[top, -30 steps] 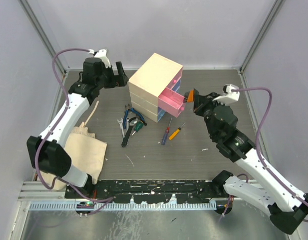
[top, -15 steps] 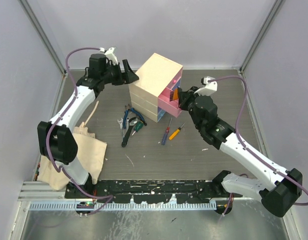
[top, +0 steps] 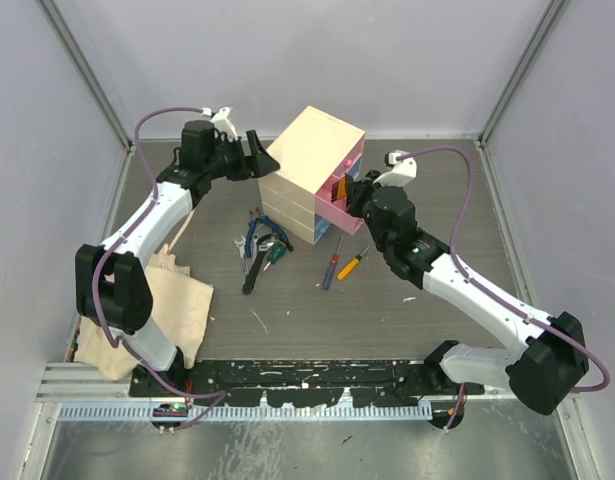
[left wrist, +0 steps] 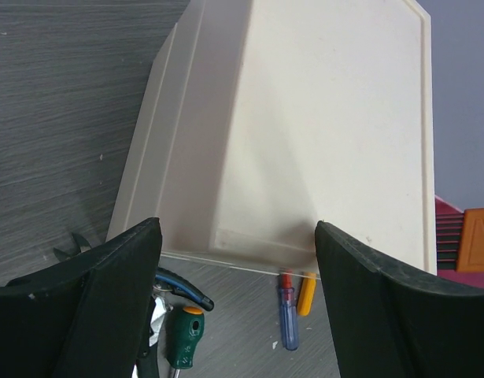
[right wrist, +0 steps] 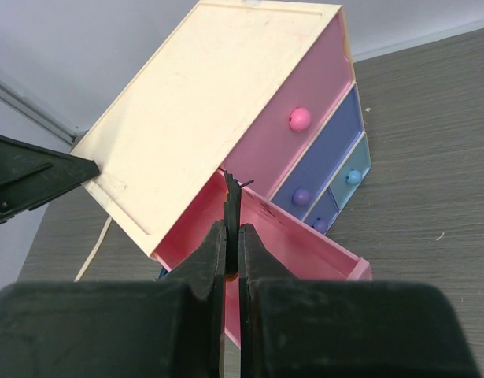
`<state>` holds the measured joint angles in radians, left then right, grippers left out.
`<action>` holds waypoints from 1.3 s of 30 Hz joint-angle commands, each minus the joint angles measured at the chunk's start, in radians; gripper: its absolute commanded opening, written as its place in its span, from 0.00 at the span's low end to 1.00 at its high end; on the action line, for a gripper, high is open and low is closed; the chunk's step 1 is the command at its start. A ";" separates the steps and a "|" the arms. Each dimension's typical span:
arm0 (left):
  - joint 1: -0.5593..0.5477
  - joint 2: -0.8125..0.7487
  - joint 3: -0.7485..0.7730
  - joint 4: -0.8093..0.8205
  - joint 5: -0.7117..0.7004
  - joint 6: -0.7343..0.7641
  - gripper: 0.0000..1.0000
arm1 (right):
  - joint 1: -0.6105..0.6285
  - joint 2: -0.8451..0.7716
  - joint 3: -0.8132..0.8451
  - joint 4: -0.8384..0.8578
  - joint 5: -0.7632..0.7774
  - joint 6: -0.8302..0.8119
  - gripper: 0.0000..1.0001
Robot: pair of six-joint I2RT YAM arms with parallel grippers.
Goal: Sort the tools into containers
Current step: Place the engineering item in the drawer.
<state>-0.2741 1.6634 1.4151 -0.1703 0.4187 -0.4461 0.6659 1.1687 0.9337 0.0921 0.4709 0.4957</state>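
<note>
Fingers (right wrist: 212, 256) of right gripper (right wrist: 232, 232): pressed together, pinching the black-orange piece (right wrist: 231, 206) by its lower end; the piece stands up thin between them.
Black-orange piece: in the air over the pink drawer (right wrist: 304, 252), close to the front of the chest (right wrist: 202, 118).
Pink drawer: pulled out from the chest toward the right arm; the part of its inside that shows is bare pink.
Other drawers: closed, with a pink knob (right wrist: 299, 119), a purple knob (right wrist: 302, 195) and a blue knob (right wrist: 352, 177) on the same front.
Fingers (left wrist: 76, 315) of left gripper (top: 259, 158): spread wide, at the far left corner of the chest, on the side away from the knobs — if they touch the wall, I cannot tell.
Chest: cream box, standing on the table (top: 407, 330) between the two grippers.
Tools near the chest's left side: pliers (top: 255, 232), wrench (top: 241, 246) and green screwdriver (left wrist: 184, 335), lying close together on the table.
Tools below the pink drawer: red-and-blue screwdriver (left wrist: 287, 319) and orange screwdriver (left wrist: 306, 293), side by side, just apart.
Left edge of table: a beige cloth (top: 177, 305) lies crumpled, and a thin pale stick (top: 183, 224) lies just beyond it.
</note>
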 commanded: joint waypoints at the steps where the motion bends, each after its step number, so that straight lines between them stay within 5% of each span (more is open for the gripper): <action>1: -0.014 -0.045 -0.008 0.044 -0.003 0.028 0.79 | 0.001 0.009 0.052 0.106 0.037 -0.004 0.06; 15: -0.016 -0.038 -0.008 0.042 0.000 0.027 0.78 | 0.003 0.080 0.051 0.105 -0.068 0.063 0.09; 26: -0.016 -0.042 -0.005 0.034 0.000 0.036 0.78 | 0.002 0.024 0.053 0.068 -0.039 0.034 0.38; 39: -0.018 -0.037 0.002 0.022 -0.003 0.042 0.78 | 0.002 -0.092 0.074 -0.071 0.019 -0.041 0.40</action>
<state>-0.2840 1.6634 1.4143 -0.1646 0.4149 -0.4294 0.6659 1.1187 0.9524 0.0650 0.4519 0.4965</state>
